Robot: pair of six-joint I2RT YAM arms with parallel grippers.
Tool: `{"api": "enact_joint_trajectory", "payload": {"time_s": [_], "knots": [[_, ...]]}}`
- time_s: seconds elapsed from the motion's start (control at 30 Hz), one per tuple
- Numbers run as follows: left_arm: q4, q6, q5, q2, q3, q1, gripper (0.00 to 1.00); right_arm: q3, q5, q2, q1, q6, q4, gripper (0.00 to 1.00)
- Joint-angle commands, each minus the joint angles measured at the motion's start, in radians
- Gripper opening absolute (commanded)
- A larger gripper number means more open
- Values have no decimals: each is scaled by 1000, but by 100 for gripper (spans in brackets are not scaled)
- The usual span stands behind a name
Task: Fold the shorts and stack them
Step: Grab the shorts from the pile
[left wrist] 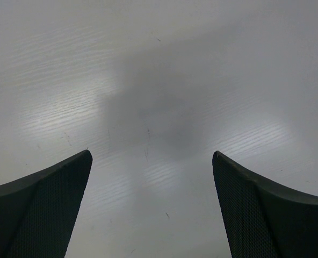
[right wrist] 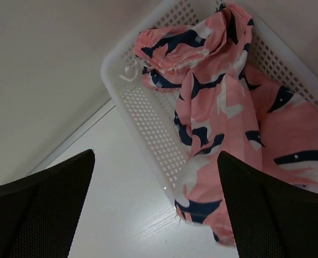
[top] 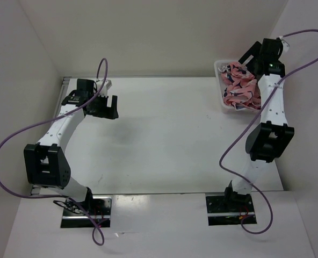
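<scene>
The shorts (top: 239, 86) lie crumpled in a heap inside the white mesh basket (top: 222, 86) at the back right of the table. In the right wrist view the salmon-pink, shark-printed shorts (right wrist: 229, 113) fill the basket (right wrist: 148, 118), and one part spills over its near rim. My right gripper (right wrist: 156, 156) hangs open above the basket with nothing between its fingers; in the top view the right gripper (top: 249, 60) is over the basket's far end. My left gripper (top: 106, 106) is open at the back left, over bare white table (left wrist: 153, 107), holding nothing.
White walls close in the table at the back and on both sides, and the basket stands in the back right corner against them. Purple cables (top: 8, 145) loop off both arms. The two arm bases (top: 86, 212) sit at the near edge.
</scene>
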Motion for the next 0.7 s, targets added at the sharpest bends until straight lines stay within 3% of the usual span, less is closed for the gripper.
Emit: {"api": "enact_joint_trajectory", "payload": {"time_s": [0.0,0.2,0.43,0.47,0.53,0.57,0.67], "knots": [[-17,4,11,-41,2,6,99,83,-81,150,-47,27,-72,100],[-26,4,-9,-75,-44,6,99,128,-61,238,-65,39,-123,89],[-35,4,-9,-75,-62,6,99,104,-49,247,-65,39,-123,43],[-35,4,-9,-75,-62,6,99,104,-49,247,-65,39,-123,27],[-35,4,0,-75,-62,6,99,94,-49,235,-65,39,-123,5],[-35,4,9,-75,-62,6,99,94,-49,218,-65,39,-123,0],[-35,4,21,-75,-62,6,99,65,-49,166,-65,39,-98,0]]}}
